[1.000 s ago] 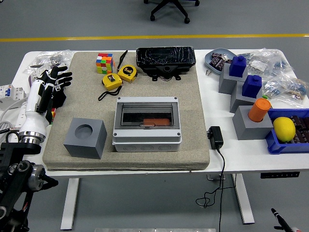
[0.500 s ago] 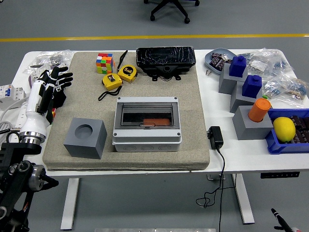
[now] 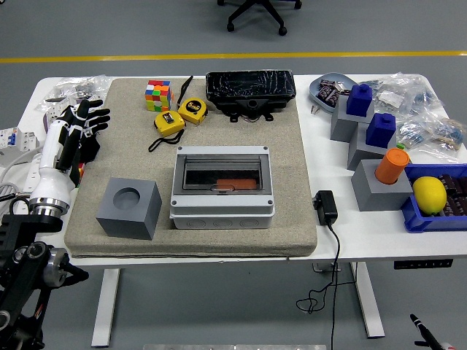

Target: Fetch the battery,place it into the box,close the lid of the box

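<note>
A left hand, fingers spread and holding nothing, is hovering over the bench's left edge, well apart from the box, whose clear lid is lying shut over an orange battery, suggesting only withdrawing remains.

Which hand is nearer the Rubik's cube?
Left. The left hand hovers left of the Rubik's cube, off the mat's edge. The right hand is barely in view.
</note>
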Motion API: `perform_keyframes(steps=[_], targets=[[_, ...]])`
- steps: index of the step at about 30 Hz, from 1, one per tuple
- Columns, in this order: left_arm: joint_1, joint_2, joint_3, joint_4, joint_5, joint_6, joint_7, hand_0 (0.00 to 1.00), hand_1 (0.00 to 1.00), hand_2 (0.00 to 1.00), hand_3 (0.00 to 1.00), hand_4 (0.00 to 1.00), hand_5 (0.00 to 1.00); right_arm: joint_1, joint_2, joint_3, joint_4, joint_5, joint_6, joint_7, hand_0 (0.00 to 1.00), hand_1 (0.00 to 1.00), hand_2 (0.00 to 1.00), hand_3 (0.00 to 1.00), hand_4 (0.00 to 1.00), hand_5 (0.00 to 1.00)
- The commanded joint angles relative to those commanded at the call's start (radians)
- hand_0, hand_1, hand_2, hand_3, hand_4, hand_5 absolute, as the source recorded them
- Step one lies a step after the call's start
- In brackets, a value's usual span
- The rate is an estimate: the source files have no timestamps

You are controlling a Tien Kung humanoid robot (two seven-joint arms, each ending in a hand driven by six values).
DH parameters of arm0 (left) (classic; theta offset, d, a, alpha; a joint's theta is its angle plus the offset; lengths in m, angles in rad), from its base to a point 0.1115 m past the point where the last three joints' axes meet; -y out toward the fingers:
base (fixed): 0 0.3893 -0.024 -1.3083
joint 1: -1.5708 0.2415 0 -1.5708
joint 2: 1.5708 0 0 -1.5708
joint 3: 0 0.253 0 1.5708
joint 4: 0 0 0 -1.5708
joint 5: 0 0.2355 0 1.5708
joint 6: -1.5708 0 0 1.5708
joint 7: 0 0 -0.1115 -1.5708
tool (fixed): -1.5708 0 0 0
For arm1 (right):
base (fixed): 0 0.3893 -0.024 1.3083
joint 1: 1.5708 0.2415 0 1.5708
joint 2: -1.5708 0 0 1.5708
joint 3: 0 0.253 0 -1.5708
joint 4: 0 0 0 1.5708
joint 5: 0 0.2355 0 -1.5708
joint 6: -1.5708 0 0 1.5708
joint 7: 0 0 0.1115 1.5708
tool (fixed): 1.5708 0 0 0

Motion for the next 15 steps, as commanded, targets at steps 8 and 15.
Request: perform_keyframes(steps=[8,15], targets=[[-0.001,0.000,-0.001,0.000,0.001,-0.001,0.000,0.671,0.679,0.656,0.684,0.998,0.883,0.000,0.000,0.001,0.000,-0.001,0.000,0.000,0.971,0.825,0.755,0.790,0.998,0.998],[-0.002,-0.001,-0.002,0.001,0.002,-0.002,0.000,0.671,0.679,0.656,0.684,0.998,0.883,0.000,0.001,0.002,0.000,-0.001,0.000,0.000,0.971,0.825,0.755,0.790,0.998,0.998]])
